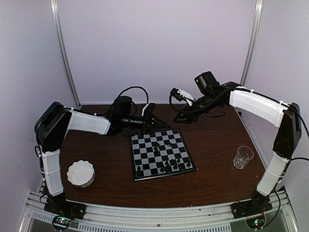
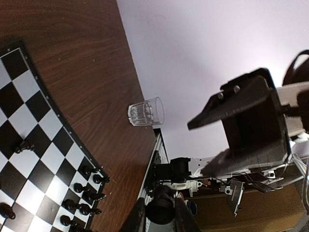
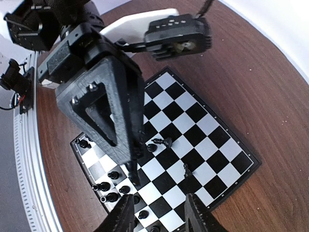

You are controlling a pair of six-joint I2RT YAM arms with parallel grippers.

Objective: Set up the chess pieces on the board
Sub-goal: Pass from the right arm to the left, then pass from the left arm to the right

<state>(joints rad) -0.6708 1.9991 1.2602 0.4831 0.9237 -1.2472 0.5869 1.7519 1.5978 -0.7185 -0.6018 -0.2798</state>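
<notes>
From above, the board lies mid-counter between the two arms; most of the chess pieces stand clustered along its near edge, a few further in; the left tool hangs by the board's far edge, the right tool just beyond that edge; a white dish sits off to the near left, a glass to the right.

Left wrist view: the left tool's fingers show only at the bottom edge, close together, with a dark, blurred round shape between them; whether that is a piece, or gripped, I cannot tell; the board fills the left side, pieces crowding one edge.

Right wrist view: the right tool's fingers stand well apart, holding and touching nothing, squares and dark pieces showing through the gap; the left tool's tip points down among the pieces.
</notes>
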